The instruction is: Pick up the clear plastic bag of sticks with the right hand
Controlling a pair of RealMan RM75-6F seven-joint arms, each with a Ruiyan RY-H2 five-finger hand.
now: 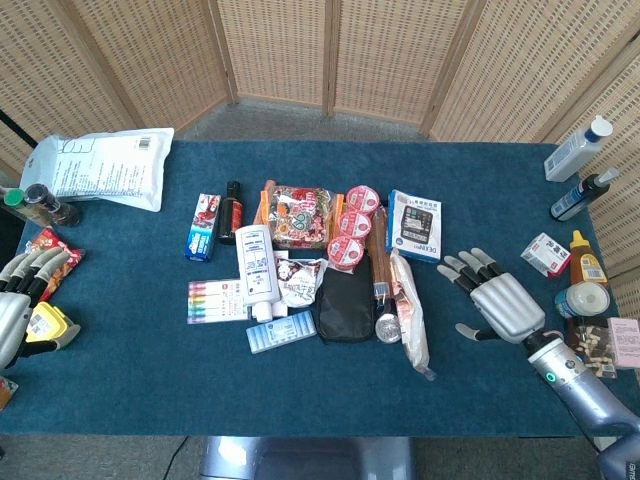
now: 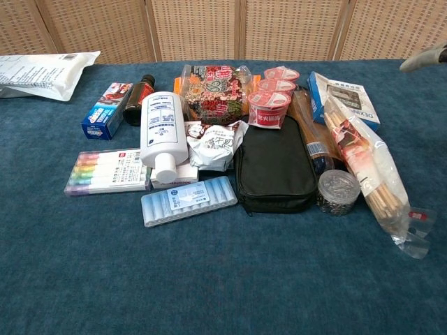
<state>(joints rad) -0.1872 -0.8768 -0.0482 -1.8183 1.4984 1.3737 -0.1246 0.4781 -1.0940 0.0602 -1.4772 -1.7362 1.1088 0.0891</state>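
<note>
The robot's right hand (image 1: 503, 304) hovers over the blue counter (image 1: 500, 200) with its fingers (image 1: 462, 265) spread wide and holding nothing, the fingertips aimed toward the crowd of goods at the counter's middle. The clear plastic bag of sticks (image 1: 411, 320) lies flat just beyond those fingertips, on the near edge of the pile, its long side running toward the robot; a strip of bare cloth separates fingers and bag. On the bag's far side from the fingers sit a small round jar (image 1: 387, 327) and a black pouch (image 1: 345, 304), the jar close against the bag. A blue-and-white box (image 1: 414, 225) rests ahead of the fingertips, beyond the bag's top end. In the chest view the bag (image 2: 368, 166) shows its bundle of pale sticks inside the clear wrap, and only a fingertip of the right hand intrudes at the frame's upper right corner. The left hand (image 1: 18, 305) waits at the opposite edge of the counter, fingers apart and holding nothing.

The step in hand appears to be the approach: no contact with the bag yet. The next move likely calls for carrying the open fingers across the gap, lowering them over the bag's middle and closing around it without catching the jar beside it.
</note>
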